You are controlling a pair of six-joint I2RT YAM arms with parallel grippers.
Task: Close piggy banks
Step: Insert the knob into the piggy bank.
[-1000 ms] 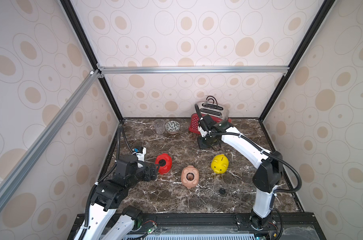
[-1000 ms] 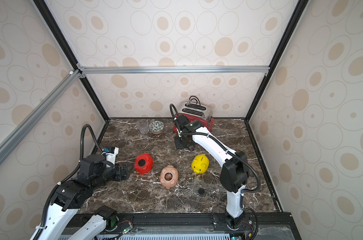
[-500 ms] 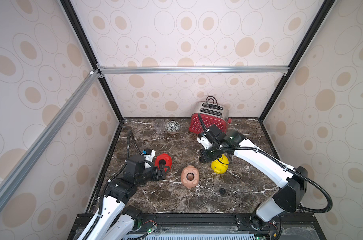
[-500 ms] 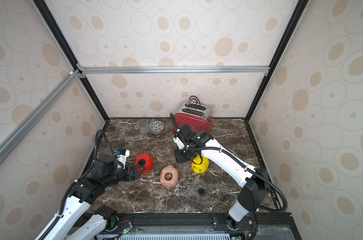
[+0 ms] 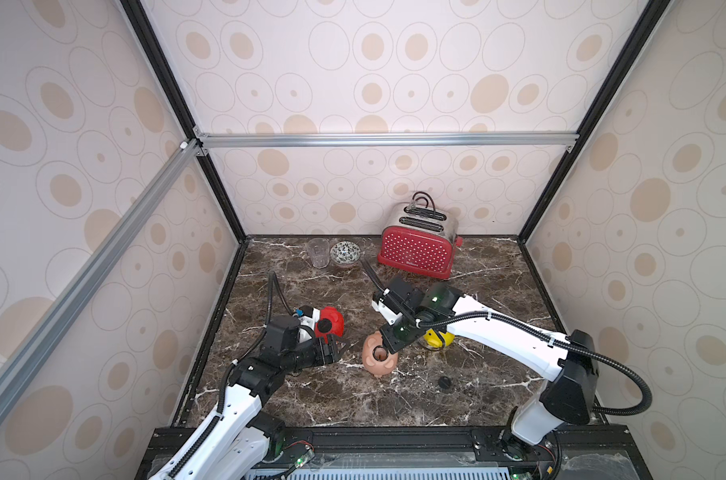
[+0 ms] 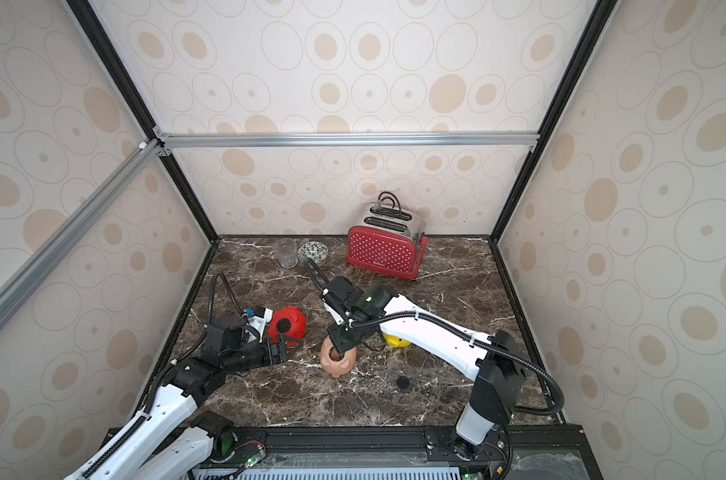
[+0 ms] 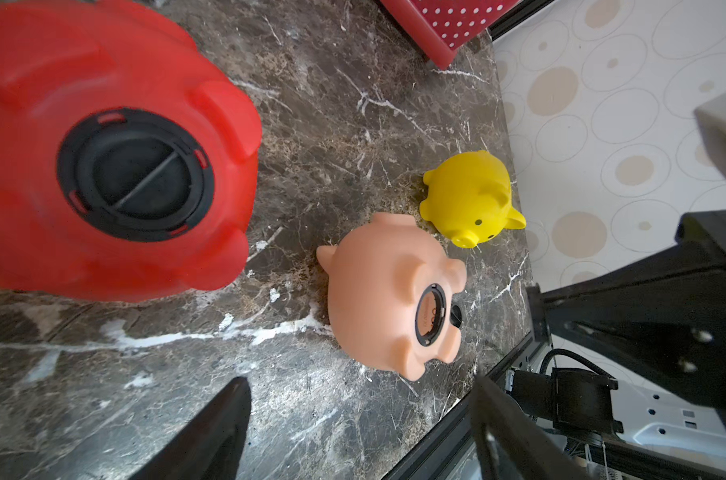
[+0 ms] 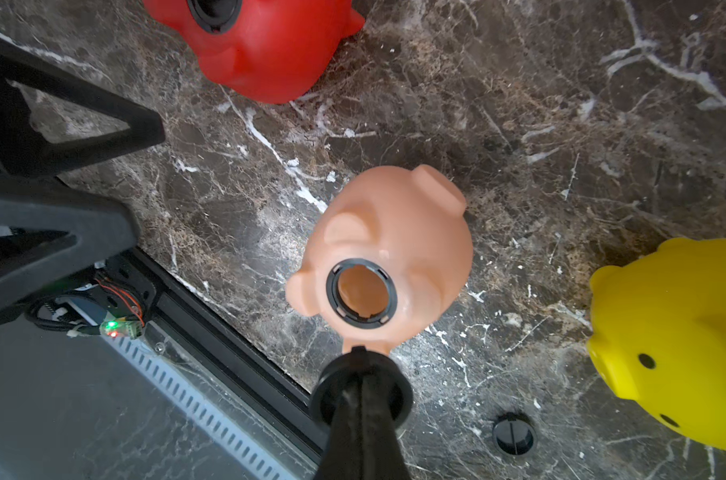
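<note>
Pig (image 5: 379, 358), pale pink, belly-up, open hole skyward

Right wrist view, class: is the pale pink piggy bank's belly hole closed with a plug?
No: the pale pink piggy bank has an open black-ringed hole, its pink inside showing.

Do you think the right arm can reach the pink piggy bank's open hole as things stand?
Probably yes: its fingers, shut on a black plug, hang by the pink piggy bank, hole upturned, nothing between.
</note>
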